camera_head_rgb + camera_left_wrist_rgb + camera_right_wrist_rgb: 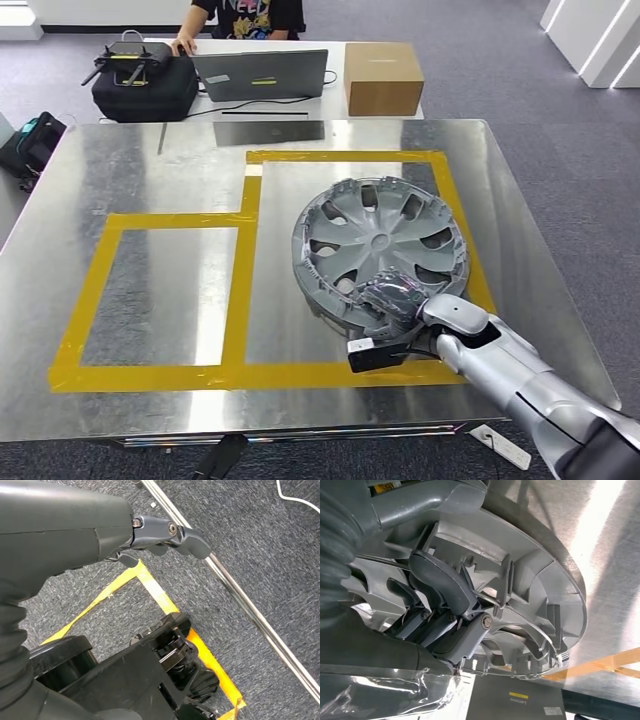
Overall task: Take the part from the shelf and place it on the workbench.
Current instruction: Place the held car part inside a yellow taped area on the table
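Ribs under the hubcap (531, 595) show at the right wrist; overhead, right hand (392, 300) grasps its near rim over the workbench (173, 180). Left hand (170, 535) hangs empty, fingers apart.

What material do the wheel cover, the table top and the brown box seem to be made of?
Wheel cover: probably moulded plastic with silver-grey paint; the right wrist view shows thin ribs and clips underneath. The right hand grips its rim.
Table top: looks like brushed metal sheet, with streaky reflections of light.
Brown box: apparently cardboard, matte, plain brown.
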